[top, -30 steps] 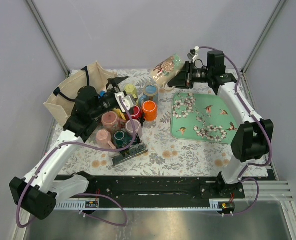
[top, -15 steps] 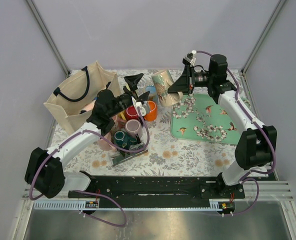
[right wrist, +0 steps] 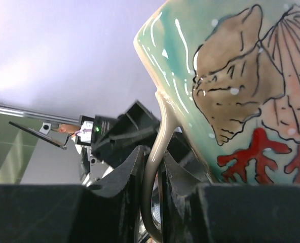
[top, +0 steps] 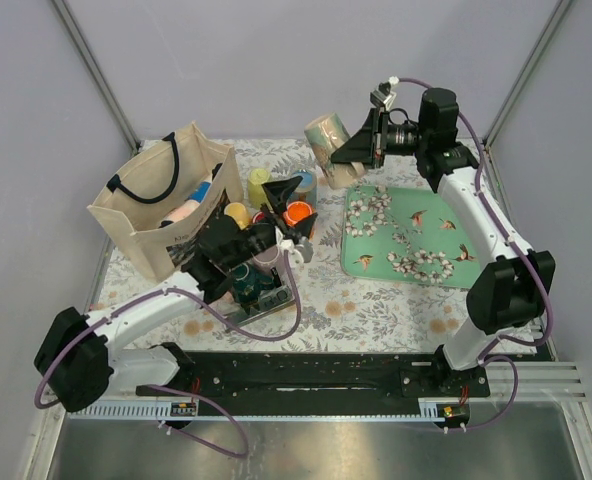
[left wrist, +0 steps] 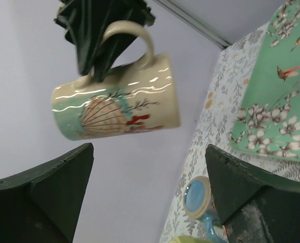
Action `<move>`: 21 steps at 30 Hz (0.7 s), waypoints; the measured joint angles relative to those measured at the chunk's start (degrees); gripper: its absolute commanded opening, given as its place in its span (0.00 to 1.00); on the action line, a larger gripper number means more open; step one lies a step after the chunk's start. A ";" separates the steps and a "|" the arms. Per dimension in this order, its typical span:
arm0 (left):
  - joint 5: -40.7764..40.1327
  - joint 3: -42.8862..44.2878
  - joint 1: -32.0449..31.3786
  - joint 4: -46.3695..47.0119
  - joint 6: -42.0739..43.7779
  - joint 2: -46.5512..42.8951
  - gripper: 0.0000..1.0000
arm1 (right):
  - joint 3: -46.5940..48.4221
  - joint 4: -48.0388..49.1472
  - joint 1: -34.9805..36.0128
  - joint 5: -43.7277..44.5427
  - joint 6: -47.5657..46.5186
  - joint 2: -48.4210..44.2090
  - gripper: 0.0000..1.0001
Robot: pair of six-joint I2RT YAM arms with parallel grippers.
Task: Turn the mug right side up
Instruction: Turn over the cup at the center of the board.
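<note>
You had the cream-and-teal ceramic mug with the shell print (top: 328,137) off the table, hanging tilted in the air over the back of the floral tablecloth (top: 376,305), just beside the green bird-patterned tray (top: 416,240). Your right gripper (right wrist: 152,172) was clamped on its handle. Your left gripper (top: 294,203) stood wide apart, holding nothing, over the cluster of small coloured cups (top: 259,182). The lift looked done. Which end faced up could not be told, and setting the mug down upright was left to do.

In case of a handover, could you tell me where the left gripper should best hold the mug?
Probably across the bare body of the mug, from the side opposite the handle, which the right gripper pinches; that wall is free.
</note>
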 measured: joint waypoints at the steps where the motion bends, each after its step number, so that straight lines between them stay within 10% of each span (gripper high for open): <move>1: -1.44 -0.07 -1.09 1.11 0.15 0.61 0.96 | 1.73 -0.11 0.11 0.63 -0.17 0.61 0.00; 16: -10.08 10.36 -4.24 21.07 12.72 18.47 0.99 | 10.49 -3.39 2.14 1.05 1.05 2.16 0.00; 21: -11.63 12.98 -4.50 25.16 18.25 22.27 0.86 | 10.47 -1.73 2.03 0.90 0.92 1.84 0.00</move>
